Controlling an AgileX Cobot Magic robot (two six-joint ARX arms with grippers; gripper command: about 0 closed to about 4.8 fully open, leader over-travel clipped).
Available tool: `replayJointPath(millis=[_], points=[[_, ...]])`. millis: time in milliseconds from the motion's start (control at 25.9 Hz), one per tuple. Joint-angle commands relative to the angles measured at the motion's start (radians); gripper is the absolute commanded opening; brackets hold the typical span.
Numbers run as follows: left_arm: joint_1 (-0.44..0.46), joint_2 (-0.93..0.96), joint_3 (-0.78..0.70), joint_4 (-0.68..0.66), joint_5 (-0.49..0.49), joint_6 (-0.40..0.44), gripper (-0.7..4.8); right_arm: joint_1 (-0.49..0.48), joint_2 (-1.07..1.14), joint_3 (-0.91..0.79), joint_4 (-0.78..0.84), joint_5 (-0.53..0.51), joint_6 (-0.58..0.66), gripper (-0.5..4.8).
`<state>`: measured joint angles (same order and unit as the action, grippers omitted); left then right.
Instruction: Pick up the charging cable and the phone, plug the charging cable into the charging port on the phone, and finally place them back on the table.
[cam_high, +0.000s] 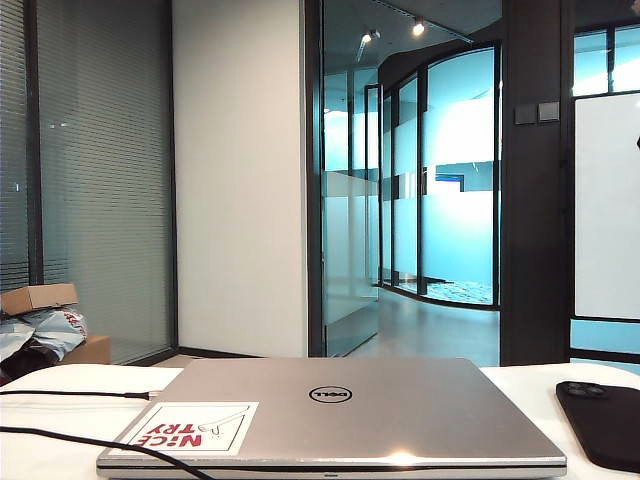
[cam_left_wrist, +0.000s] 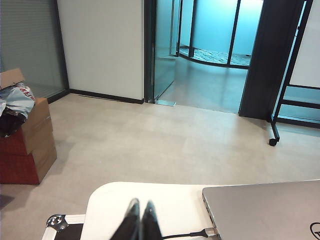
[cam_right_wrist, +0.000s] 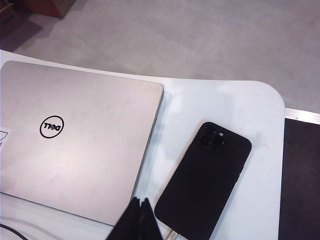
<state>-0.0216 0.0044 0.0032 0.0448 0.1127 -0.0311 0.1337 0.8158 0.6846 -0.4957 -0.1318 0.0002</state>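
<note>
The black phone (cam_right_wrist: 205, 177) lies flat on the white table (cam_right_wrist: 260, 150) beside the laptop, camera bump at its far end; the exterior view shows it at the right edge (cam_high: 605, 420). The charging cable (cam_high: 100, 443) trails across the table's left front toward the laptop's front edge. A small pale plug (cam_right_wrist: 171, 234) sits against the phone's near end, partly hidden. My right gripper (cam_right_wrist: 139, 201) is shut and empty, hovering over the gap between laptop and phone. My left gripper (cam_left_wrist: 140, 206) is nearly shut, over the table's left corner. Neither gripper appears in the exterior view.
A closed silver Dell laptop (cam_high: 330, 415) fills the middle of the table. Another black cord (cam_high: 100, 394) ends at the laptop's left side (cam_left_wrist: 210, 232). Cardboard boxes (cam_left_wrist: 30, 145) stand on the floor to the left. A black case with a metal corner (cam_left_wrist: 57, 222) borders the table.
</note>
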Motion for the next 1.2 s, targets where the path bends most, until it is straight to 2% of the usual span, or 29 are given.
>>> replayJointPath(millis=[39, 541, 657, 696, 735, 773, 812, 851, 1005, 1199], points=[[0.0, 0.002, 0.0, 0.009, 0.003, -0.003, -0.05, 0.001, -0.002, 0.002, 0.014, 0.0, 0.0, -0.03], [0.0, 0.002, 0.0, 0.009, 0.003, -0.006, -0.05, 0.001, -0.002, 0.002, 0.016, 0.001, -0.001, -0.03], [0.0, 0.002, 0.0, 0.009, 0.003, -0.006, -0.05, 0.0, -0.012, -0.002, 0.05, 0.061, -0.005, -0.03], [0.0, 0.002, 0.0, 0.009, 0.003, -0.006, -0.05, 0.0, -0.048, -0.028, 0.089, 0.151, -0.005, -0.03], [0.0, 0.002, 0.0, 0.01, 0.003, -0.006, -0.05, 0.0, -0.065, -0.047, 0.12, 0.195, -0.005, -0.03], [0.0, 0.002, 0.0, 0.01, 0.003, -0.006, -0.05, 0.0, -0.106, -0.097, 0.21, 0.284, -0.005, -0.03], [0.0, 0.002, 0.0, 0.009, 0.003, -0.006, -0.05, 0.0, -0.127, -0.123, 0.254, 0.318, -0.005, -0.03], [0.0, 0.002, 0.0, 0.01, 0.003, -0.006, -0.05, 0.0, -0.181, -0.195, 0.368, 0.359, -0.014, -0.03], [0.0, 0.002, 0.0, 0.01, 0.003, -0.006, -0.05, 0.0, -0.341, -0.367, 0.584, 0.358, -0.032, -0.03], [0.0, 0.002, 0.0, 0.009, 0.003, -0.006, -0.05, 0.0, -0.583, -0.545, 0.634, 0.359, -0.035, -0.03]])
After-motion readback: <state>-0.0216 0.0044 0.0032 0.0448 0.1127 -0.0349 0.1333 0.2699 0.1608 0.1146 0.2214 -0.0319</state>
